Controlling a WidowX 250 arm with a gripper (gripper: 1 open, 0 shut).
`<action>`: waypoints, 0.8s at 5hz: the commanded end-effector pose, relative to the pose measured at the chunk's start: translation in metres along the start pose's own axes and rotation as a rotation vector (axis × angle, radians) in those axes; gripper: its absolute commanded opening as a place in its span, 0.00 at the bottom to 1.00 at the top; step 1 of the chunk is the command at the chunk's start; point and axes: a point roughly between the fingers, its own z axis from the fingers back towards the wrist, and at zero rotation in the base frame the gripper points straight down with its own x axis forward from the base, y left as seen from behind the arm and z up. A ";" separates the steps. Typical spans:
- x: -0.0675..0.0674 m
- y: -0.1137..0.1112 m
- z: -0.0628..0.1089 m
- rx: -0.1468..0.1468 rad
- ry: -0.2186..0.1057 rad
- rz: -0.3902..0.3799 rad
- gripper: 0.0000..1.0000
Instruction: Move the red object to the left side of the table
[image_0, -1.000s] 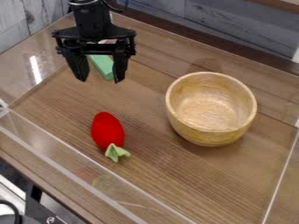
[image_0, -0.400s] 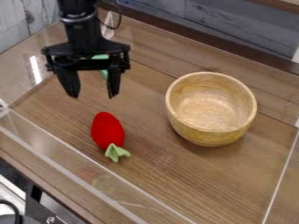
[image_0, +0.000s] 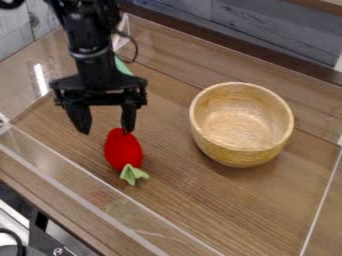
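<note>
The red object (image_0: 122, 148) is a small strawberry toy with a green leafy cap pointing toward the front edge. It lies on the brown wood-grain table (image_0: 227, 210), left of centre. My gripper (image_0: 104, 122) hangs pointing down just above and behind the strawberry. Its jaws are open wide, and the right fingertip (image_0: 130, 123) sits close over the berry's top end. Nothing is held between the fingers.
A wooden bowl (image_0: 242, 122) stands right of the strawberry. A green block (image_0: 122, 68) shows partly behind the arm. Clear acrylic walls (image_0: 67, 168) edge the table at the front and sides.
The gripper has come down and toward the front of the table, from over the green block to just above the strawberry. It stayed open. The strawberry has not moved.
</note>
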 end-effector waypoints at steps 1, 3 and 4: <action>0.001 -0.002 -0.013 0.011 -0.022 -0.001 0.00; -0.009 -0.031 -0.017 0.018 -0.039 0.111 0.00; -0.002 -0.040 -0.017 0.027 -0.040 0.096 0.00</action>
